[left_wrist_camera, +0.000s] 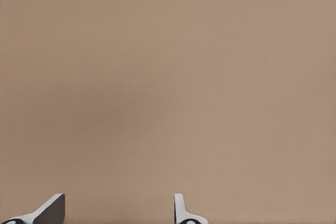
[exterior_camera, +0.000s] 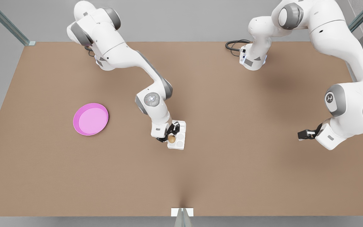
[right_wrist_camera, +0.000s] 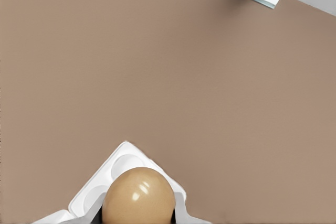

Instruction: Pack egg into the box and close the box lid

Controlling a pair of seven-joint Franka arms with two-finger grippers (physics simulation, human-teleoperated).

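Your right gripper (exterior_camera: pixel 169 137) pinches one egg (right_wrist_camera: pixel 138 195) over the box (exterior_camera: pixel 178 137), hiding part of it; the lid is hard to make out. One pink plate (exterior_camera: pixel 90 119) lies at nine o'clock. Your left gripper (exterior_camera: pixel 302 134) waits spread at three o'clock.

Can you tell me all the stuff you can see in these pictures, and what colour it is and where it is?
egg: one, tan-brown, between the right gripper's fingers, right at the box.
box: one, white, round cups, near the table's middle.
plate: one, pink, round, on the front view's left, apart from the box.
table: one, brown, under everything.
bracket: one, small, pale, at the table's near edge.
cables: two, black, at the far edge, one by each arm's base.
right gripper: one, black fingers shut on the egg, over the box.
left gripper: one, open, waiting on the front view's right over bare table.
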